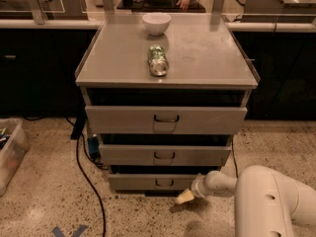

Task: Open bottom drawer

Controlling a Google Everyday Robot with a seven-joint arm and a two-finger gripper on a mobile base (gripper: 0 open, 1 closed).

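The grey metal cabinet has three drawers. The bottom drawer is the narrowest front, with a small dark loop handle at its centre; it stands out a little from the cabinet, like the two above it. My gripper is low near the floor, just right of and slightly below that handle, close to the bottom drawer's front right part. It reaches in from the white arm at the lower right.
A white bowl and a green can lying on its side sit on the cabinet top. A black cable runs over the speckled floor at the left. A clear bin is at the far left. Dark counters stand behind.
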